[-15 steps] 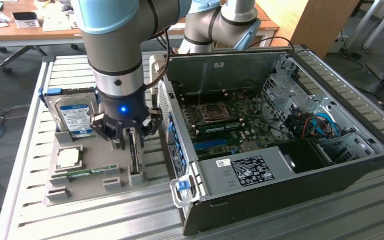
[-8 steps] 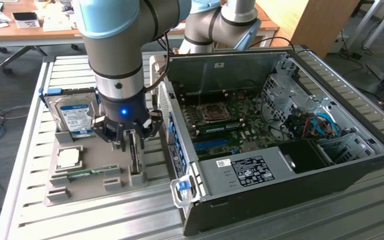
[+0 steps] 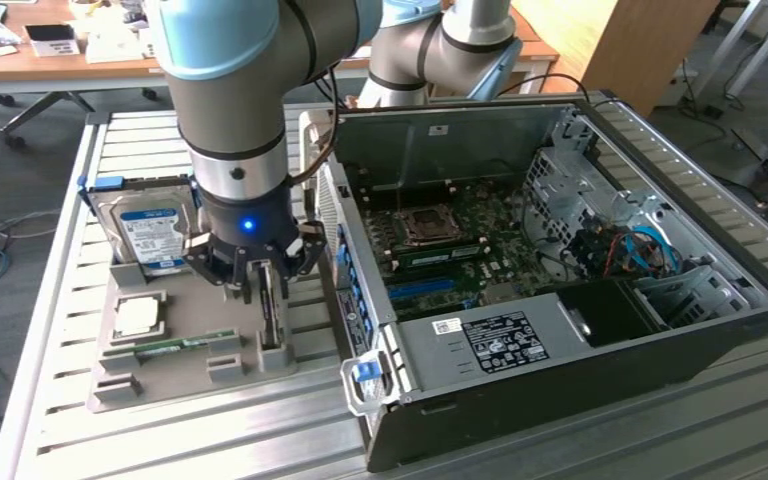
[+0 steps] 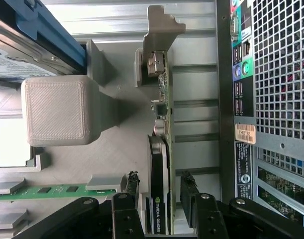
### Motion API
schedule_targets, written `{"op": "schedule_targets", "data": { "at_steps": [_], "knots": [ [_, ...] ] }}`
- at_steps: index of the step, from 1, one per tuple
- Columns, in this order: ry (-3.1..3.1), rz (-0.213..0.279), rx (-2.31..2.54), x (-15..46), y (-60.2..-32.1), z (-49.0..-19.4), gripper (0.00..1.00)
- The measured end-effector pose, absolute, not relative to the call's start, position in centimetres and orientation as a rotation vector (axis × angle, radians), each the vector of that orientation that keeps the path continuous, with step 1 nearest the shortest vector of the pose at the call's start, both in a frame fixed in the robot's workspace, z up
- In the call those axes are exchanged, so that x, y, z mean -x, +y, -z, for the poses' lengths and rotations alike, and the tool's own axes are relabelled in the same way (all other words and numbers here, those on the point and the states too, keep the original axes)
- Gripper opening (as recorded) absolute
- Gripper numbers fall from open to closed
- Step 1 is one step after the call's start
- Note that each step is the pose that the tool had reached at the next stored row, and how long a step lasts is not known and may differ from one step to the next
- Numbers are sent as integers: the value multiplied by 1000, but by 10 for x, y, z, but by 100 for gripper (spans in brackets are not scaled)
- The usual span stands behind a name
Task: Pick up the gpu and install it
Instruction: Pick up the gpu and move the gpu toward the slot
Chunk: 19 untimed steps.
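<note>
Right now the pincer (image 4: pixel 160 201) is open, with one finger (image 4: pixel 190 199) on each side of the gpu (image 4: pixel 164 107). There is a thin gap next to the green side, so it is not squeezing yet. The gpu stands up on its edge in a slot of the gray tray (image 3: pixel 171 378), left of the middle of the exterior view and just beside the outside wall of the case (image 3: pixel 704 335). I think this is the picking-up step, and the install has not begun. A good grab would need both fingers to press flat on the two faces, and then a lift straight up out of the slot so the card does not tip. The wrist view shows the gap, the black fan cover and the silver end piece up close. The exterior view shows other things: the open case with the motherboard (image 3: pixel 478 250) inside, the hard drive (image 3: pixel 151 235) at the far end of the tray, and the memory stick (image 3: pixel 171 345) standing on its long edge near the gpu.
</note>
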<state>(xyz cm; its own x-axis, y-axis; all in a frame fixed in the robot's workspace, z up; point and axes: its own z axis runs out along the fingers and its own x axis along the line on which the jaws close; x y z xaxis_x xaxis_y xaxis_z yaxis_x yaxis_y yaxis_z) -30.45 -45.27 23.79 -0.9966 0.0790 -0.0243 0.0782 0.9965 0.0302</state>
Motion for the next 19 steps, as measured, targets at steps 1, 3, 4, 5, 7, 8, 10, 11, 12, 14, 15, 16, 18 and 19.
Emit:
{"op": "schedule_targets", "data": {
  "at_steps": [1,3,4,5,7,8,10,11,12,14,15,16,18,19],
  "knots": [
    [3113,-46,-123,305,-452,-238,47],
    [3113,-46,-122,305,-451,-237,47],
    [3113,-46,-123,305,-451,-237,47],
    [3113,-46,-122,305,-450,-237,47],
    [3113,-47,-122,305,-450,-236,47],
    [3113,-48,-122,304,-449,-236,47],
    [3113,-50,-123,305,-448,-235,47],
    [3113,-51,-122,304,-448,-235,47],
    [3113,-52,-123,305,-448,-235,47],
    [3113,-53,-123,305,-447,-234,47],
    [3113,-53,-122,305,-447,-234,47],
    [3114,-53,-122,305,-447,-234,47],
    [3113,-53,-122,305,-447,-234,47],
    [3113,-53,-122,305,-447,-233,47]
  ]
}}
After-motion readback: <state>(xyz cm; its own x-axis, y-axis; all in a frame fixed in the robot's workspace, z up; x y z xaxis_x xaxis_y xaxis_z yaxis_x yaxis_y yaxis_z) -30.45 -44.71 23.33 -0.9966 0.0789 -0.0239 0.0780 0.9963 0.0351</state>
